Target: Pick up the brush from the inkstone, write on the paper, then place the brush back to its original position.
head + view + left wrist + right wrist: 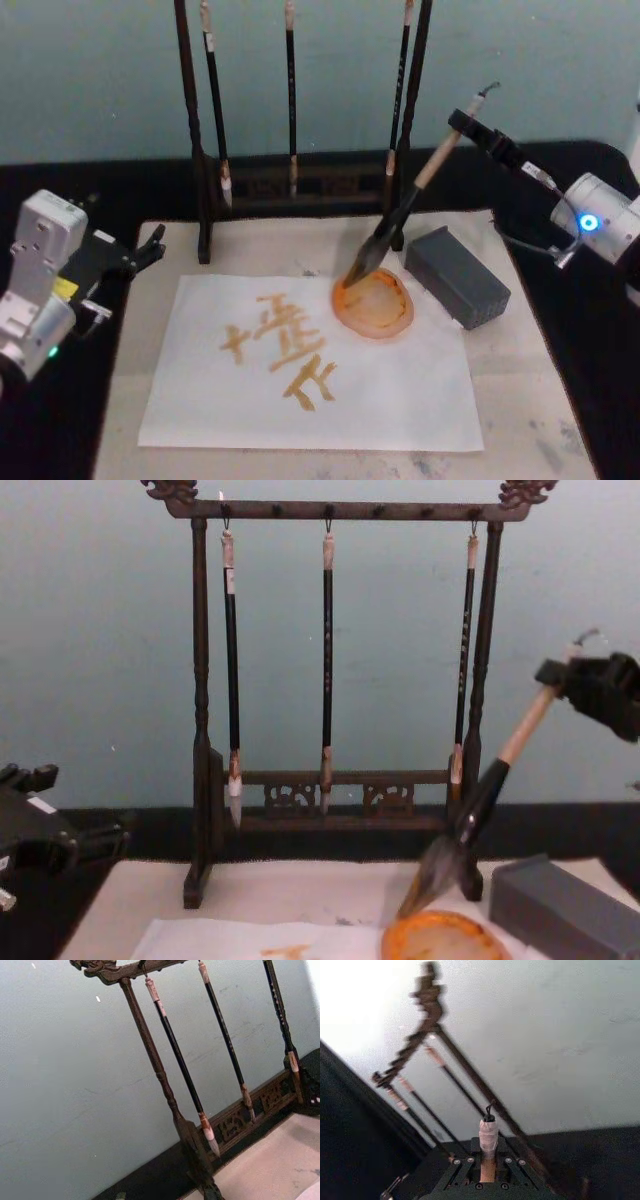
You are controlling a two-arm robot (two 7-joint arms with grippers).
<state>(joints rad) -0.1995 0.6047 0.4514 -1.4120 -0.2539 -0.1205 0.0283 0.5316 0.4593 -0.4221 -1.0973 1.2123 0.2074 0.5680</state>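
My right gripper (462, 124) sits high over the far right of the table, pinching the brush (400, 215) just below its white cap. In the right wrist view the pale handle (488, 1167) is clamped between the two black fingers (462, 1172), with the cap and its small loop standing proud of them. The brush slants down and to the left. Its dark bristles end at the far left rim of the orange inkstone (400, 325), though I cannot tell whether they actually touch it.

The inkstone rests on the far right corner of the paper (400, 400), which carries orange strokes left of centre. A grey block (458, 275) lies just right of the dish on the beige mat (520, 380). Behind stands the dark rack (340, 510) with three thin brushes (327, 660) hanging.

My left gripper (150, 245) is parked at the mat's left edge.
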